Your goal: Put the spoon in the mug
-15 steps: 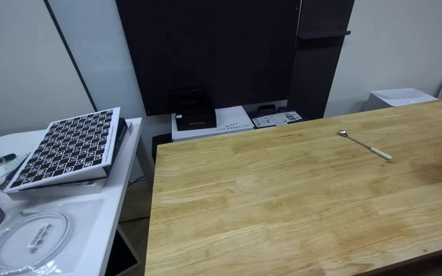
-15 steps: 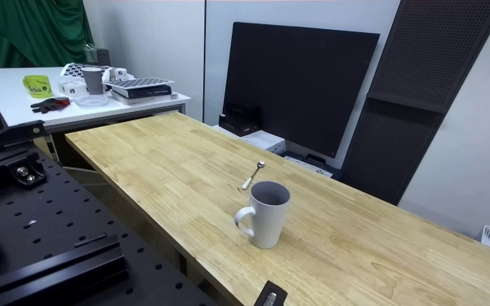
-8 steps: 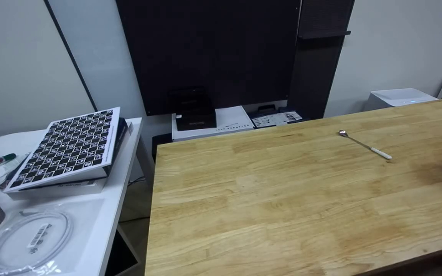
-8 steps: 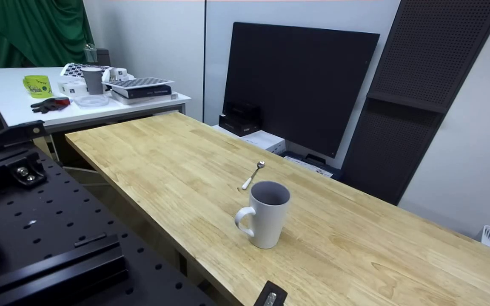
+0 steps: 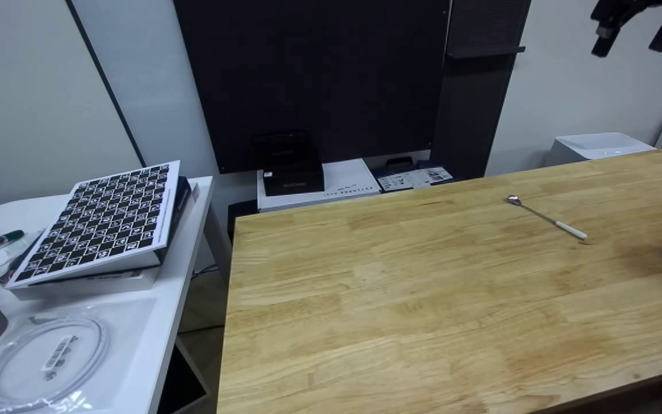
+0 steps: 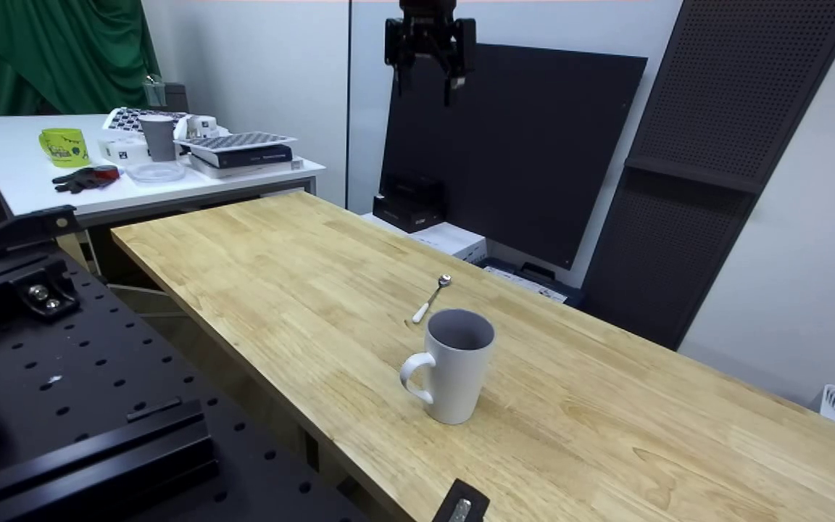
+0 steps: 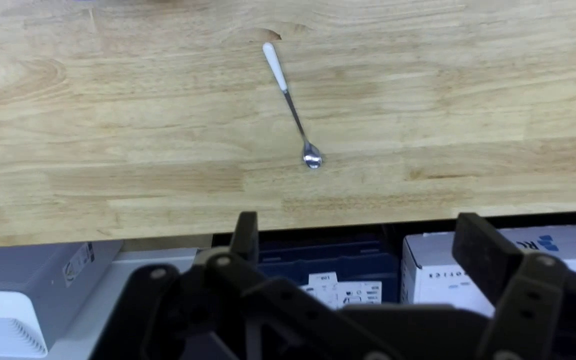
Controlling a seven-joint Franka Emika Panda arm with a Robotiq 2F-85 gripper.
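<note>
Wrist view shows me the gripper [image 7: 358, 220], jaws spread wide; the spoon [image 7: 291, 105] lies on the wooden table [image 7: 118, 125], apart from the upright mug [image 6: 457, 373] I see in an exterior view.

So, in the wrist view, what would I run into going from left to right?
A grey-and-white boxy device → the white-handled spoon → a white box with printed lettering.
</note>
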